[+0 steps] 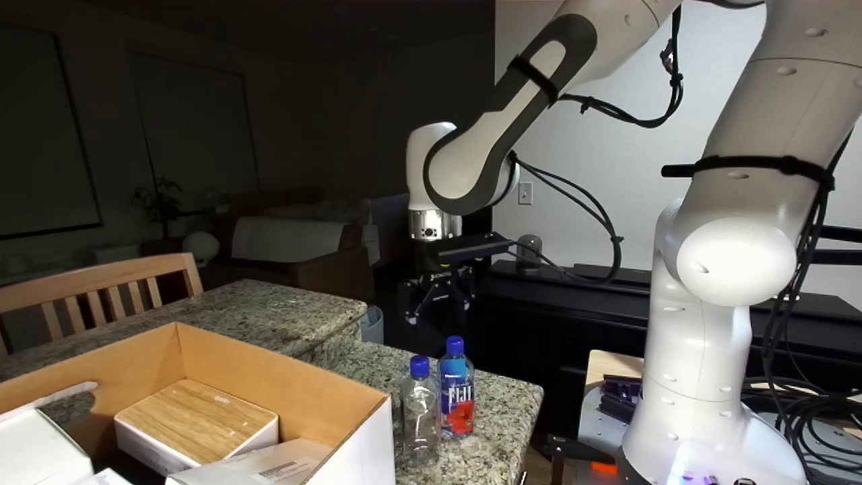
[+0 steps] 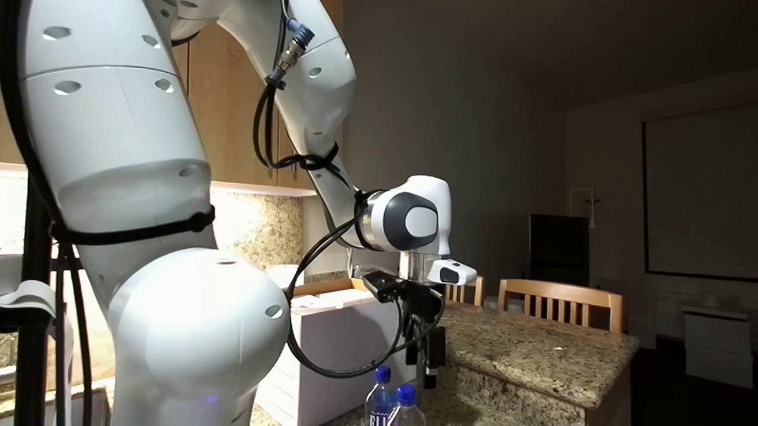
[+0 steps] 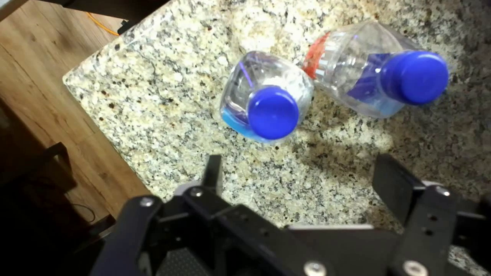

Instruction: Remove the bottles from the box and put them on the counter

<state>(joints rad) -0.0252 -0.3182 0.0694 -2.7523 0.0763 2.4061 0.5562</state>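
Two bottles with blue caps stand upright side by side on the granite counter (image 1: 502, 411), outside the box. In an exterior view, one bottle (image 1: 458, 397) shows a FIJI label and the other bottle (image 1: 421, 424) looks plain. Both also show in an exterior view (image 2: 377, 409), (image 2: 409, 422) and in the wrist view (image 3: 273, 112), (image 3: 418, 76); I cannot surely match them across views. The cardboard box (image 1: 269, 360) stands beside them and also shows in an exterior view (image 2: 342, 353). My gripper (image 3: 299, 165) hangs above the counter, open, nothing between its fingers.
The box holds a wood-topped box (image 1: 199, 421), white cartons (image 1: 40, 448) and a flat packet (image 1: 269, 465). A raised granite ledge (image 2: 538, 351) rises behind the bottles. Wooden chairs (image 2: 562, 298) stand beyond it. The counter's corner (image 3: 76, 82) drops to the wooden floor.
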